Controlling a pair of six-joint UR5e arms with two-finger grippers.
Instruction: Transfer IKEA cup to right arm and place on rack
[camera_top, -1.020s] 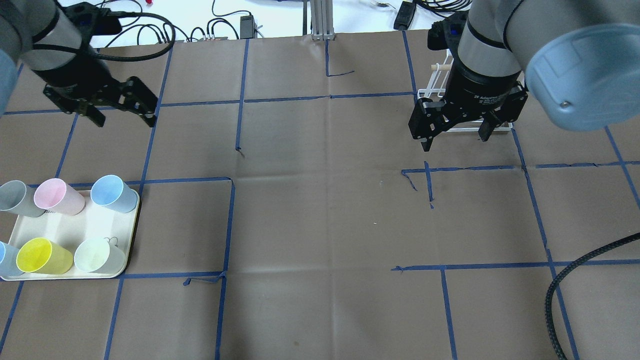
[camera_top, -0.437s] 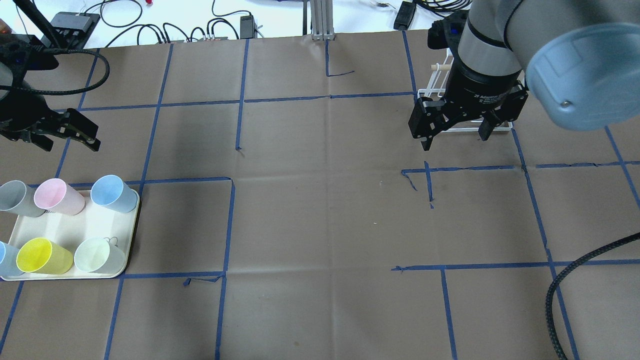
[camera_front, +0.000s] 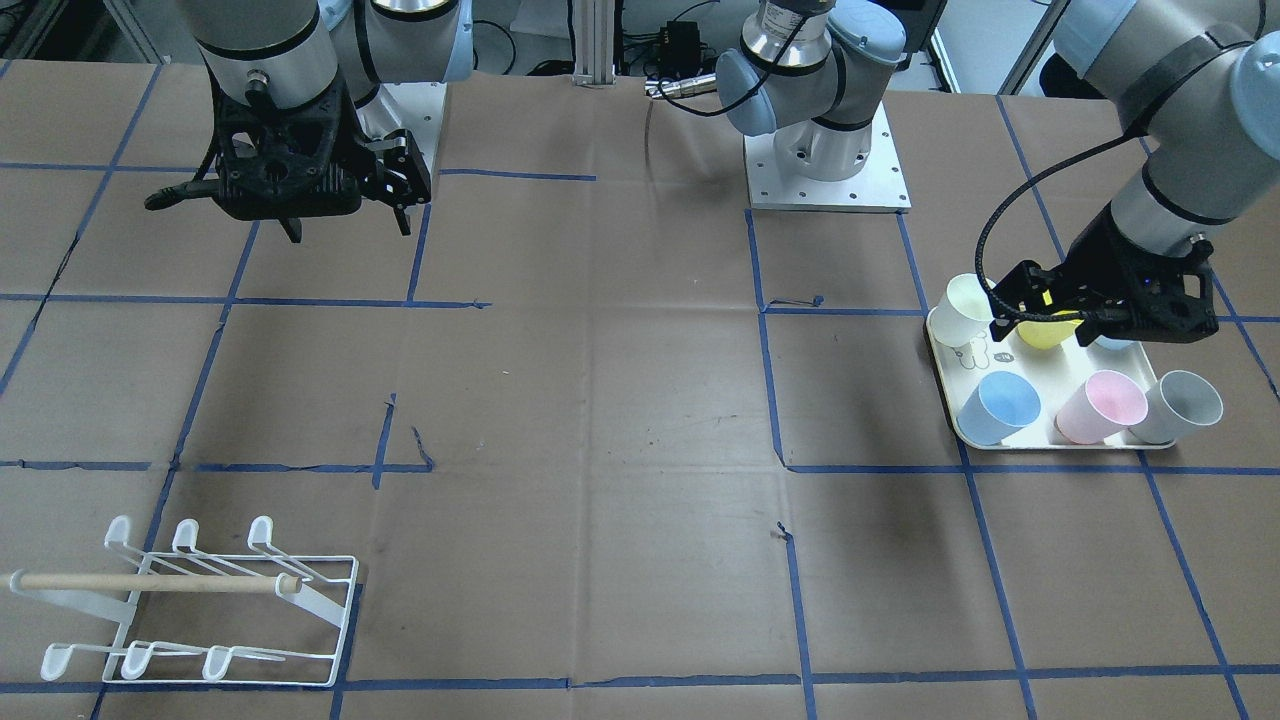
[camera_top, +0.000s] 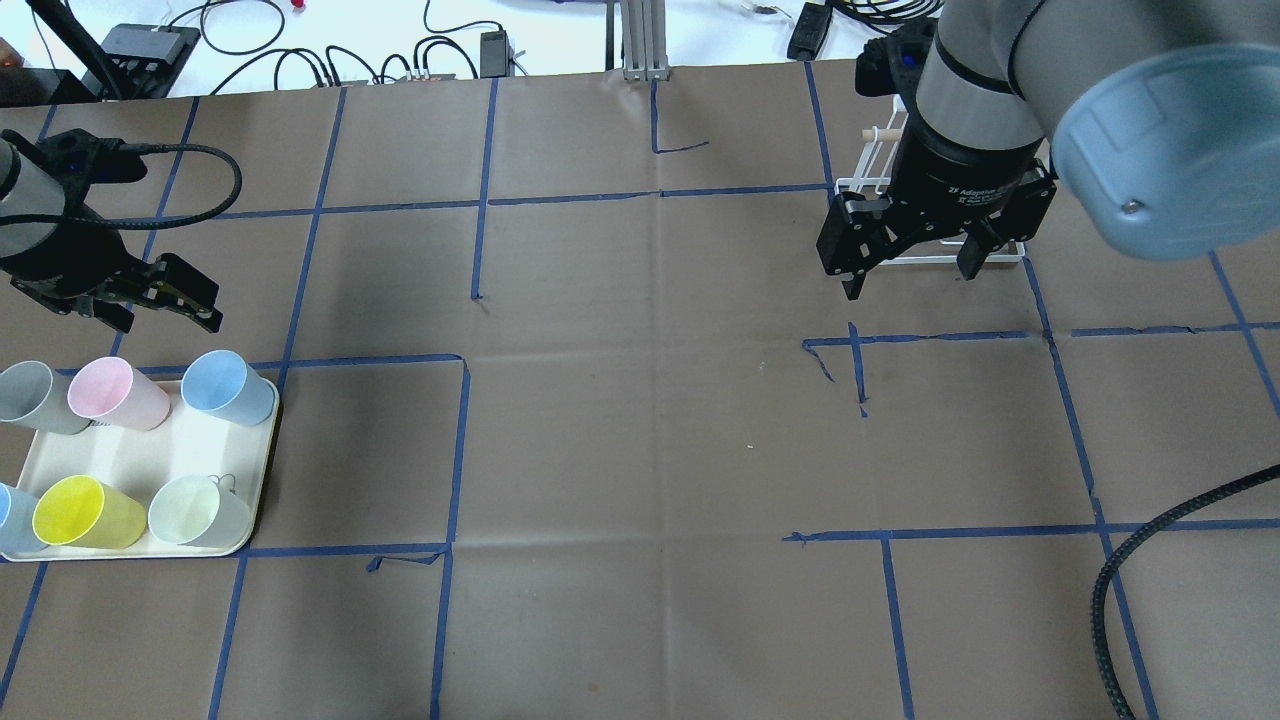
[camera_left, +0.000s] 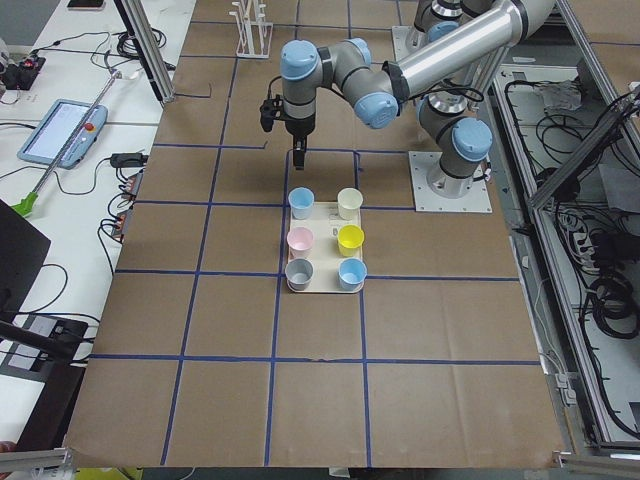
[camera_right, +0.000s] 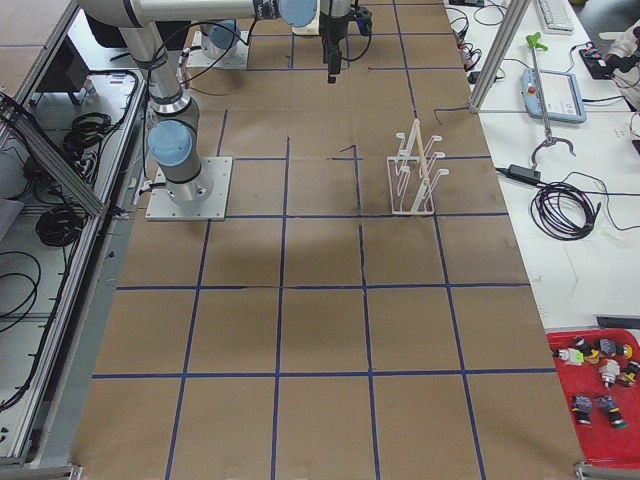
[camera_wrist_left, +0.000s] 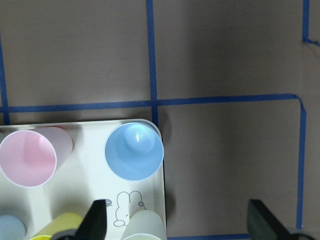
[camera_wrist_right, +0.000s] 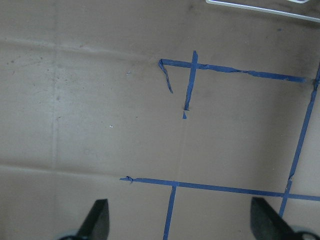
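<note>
Several plastic cups stand upright on a cream tray (camera_top: 140, 455): grey (camera_top: 30, 395), pink (camera_top: 108, 390), blue (camera_top: 225, 385), yellow (camera_top: 80, 510), pale green (camera_top: 195, 508), and a second blue one at the left edge. My left gripper (camera_top: 160, 312) is open and empty. It hovers above the tray's far edge, close to the blue cup (camera_wrist_left: 134, 150), and its fingers (camera_wrist_left: 97, 222) are spread wide. My right gripper (camera_top: 908, 275) is open and empty, in the air in front of the white wire rack (camera_front: 200, 600).
The rack with its wooden dowel (camera_front: 150, 582) stands at the far right of the table and is partly hidden by my right wrist in the overhead view (camera_top: 868, 185). The brown table cover carries blue tape lines (camera_top: 460, 440). Cables lie beyond the far edge.
My left gripper has moved left and toward the tray, and now hovers by its far edge. It has stayed open. The right arm has not moved.
</note>
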